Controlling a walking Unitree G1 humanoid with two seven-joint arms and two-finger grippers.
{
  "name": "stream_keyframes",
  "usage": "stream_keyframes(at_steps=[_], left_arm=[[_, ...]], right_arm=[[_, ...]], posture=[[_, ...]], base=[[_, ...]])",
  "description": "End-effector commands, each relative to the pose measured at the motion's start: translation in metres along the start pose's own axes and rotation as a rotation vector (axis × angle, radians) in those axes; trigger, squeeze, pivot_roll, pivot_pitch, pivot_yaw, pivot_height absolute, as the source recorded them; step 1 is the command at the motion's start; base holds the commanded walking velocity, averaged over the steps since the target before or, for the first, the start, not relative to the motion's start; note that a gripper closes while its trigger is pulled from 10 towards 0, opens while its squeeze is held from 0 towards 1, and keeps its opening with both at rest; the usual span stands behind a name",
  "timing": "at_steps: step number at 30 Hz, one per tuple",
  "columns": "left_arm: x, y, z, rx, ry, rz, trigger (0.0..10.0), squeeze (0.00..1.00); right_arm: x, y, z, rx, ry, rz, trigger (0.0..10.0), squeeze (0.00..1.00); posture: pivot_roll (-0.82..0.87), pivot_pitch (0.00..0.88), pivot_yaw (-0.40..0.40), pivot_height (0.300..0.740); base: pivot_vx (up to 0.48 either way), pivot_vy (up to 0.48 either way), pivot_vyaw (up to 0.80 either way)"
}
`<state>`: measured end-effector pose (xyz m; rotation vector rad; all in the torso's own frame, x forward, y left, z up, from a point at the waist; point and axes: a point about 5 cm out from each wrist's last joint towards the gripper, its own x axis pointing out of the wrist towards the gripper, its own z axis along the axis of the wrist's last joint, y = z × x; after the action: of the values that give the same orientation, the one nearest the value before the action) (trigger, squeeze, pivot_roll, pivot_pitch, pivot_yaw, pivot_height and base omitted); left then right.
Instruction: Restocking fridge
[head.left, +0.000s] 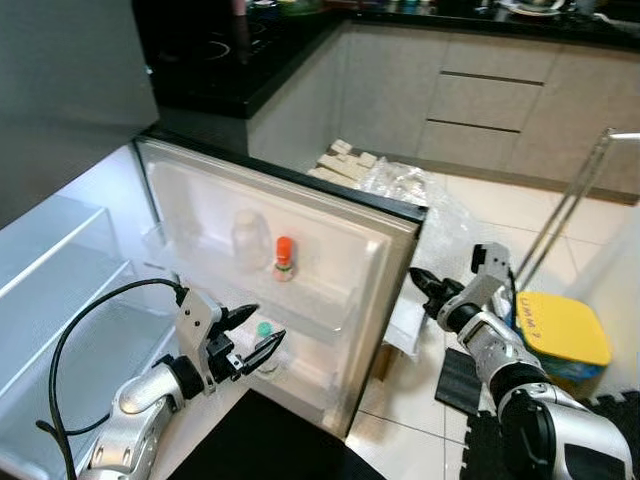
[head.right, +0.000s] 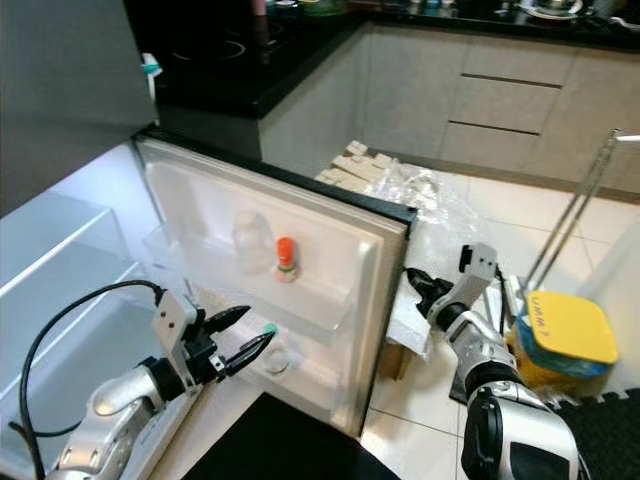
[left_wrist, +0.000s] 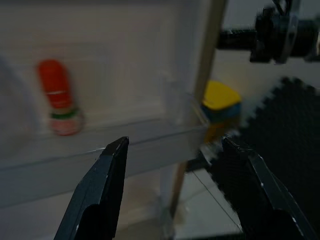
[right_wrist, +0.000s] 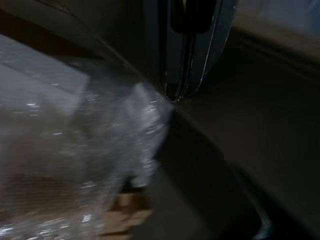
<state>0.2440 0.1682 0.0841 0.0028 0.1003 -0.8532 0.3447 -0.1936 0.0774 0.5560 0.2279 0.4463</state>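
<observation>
A: Left eye view, centre-left of frame: the fridge door (head.left: 330, 250) stands open and the left gripper (head.left: 252, 337) hovers at its lower shelf (head.left: 320, 330), fingers spread wide, nothing between them. A small green-capped bottle (head.left: 263, 330) sits in that shelf, right at the fingertips.

B: Handling?

A: My guess is light, rigid plastic with a smooth, slippery wall. Take it across the body below the cap, not by the cap. It looks easy to knock over, being small.

B: Upper shelf?

A: Two things, centre of frame: one orange-capped bottle (head.left: 284, 258) and one clear jar (head.left: 248, 238), just beside each other. The jar is washed out, so I can't tell what's in it. That makes three items in the door in total.

B: Right side?

A: Right gripper (head.left: 424, 287) is mid-right of frame, just past the door's outer edge, near crinkled clear plastic wrap (head.left: 405, 185) on the floor. In the right wrist view its fingers sit pressed together, holding nothing.

B: Anything else?

A: One yellow-lidded tub (head.left: 562, 330) on the floor at lower right, and the fridge's inner shelves (head.left: 60, 270) at far left.
</observation>
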Motion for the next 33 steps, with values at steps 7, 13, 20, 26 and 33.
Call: stream_keyframes(at_steps=[7, 13, 20, 26, 33], left_arm=[[-0.018, 0.018, -0.003, 0.052, 0.023, 0.138, 10.0, 0.00], [-0.056, 0.046, -0.016, 0.042, 0.020, 0.466, 10.0, 0.00], [-0.113, 0.055, -0.050, -0.009, 0.112, 0.804, 10.0, 0.00], [-0.144, 0.042, -0.094, -0.135, 0.248, 1.073, 10.0, 0.00], [-0.129, 0.009, -0.137, -0.201, 0.472, 1.013, 10.0, 0.00]], right_arm=[[0.010, 0.034, -0.030, -0.003, 0.168, 0.332, 0.4, 0.00], [0.005, 0.036, -0.044, 0.013, 0.216, 0.369, 1.2, 0.00], [0.000, 0.041, -0.056, 0.042, 0.261, 0.435, 1.8, 0.00], [0.004, 0.058, -0.069, 0.053, 0.302, 0.529, 1.8, 0.00], [0.018, 0.096, -0.083, 0.064, 0.341, 0.688, 1.8, 0.00]], posture=[[-0.07, 0.000, -0.030, 0.740], [-0.06, 0.000, -0.032, 0.740], [-0.06, 0.006, -0.040, 0.740], [-0.05, 0.009, -0.045, 0.740], [-0.05, 0.016, -0.047, 0.740]], base=[[0.000, 0.000, 0.00], [0.000, 0.000, 0.00], [0.000, 0.000, 0.00], [0.000, 0.000, 0.00], [0.000, 0.000, 0.00]])
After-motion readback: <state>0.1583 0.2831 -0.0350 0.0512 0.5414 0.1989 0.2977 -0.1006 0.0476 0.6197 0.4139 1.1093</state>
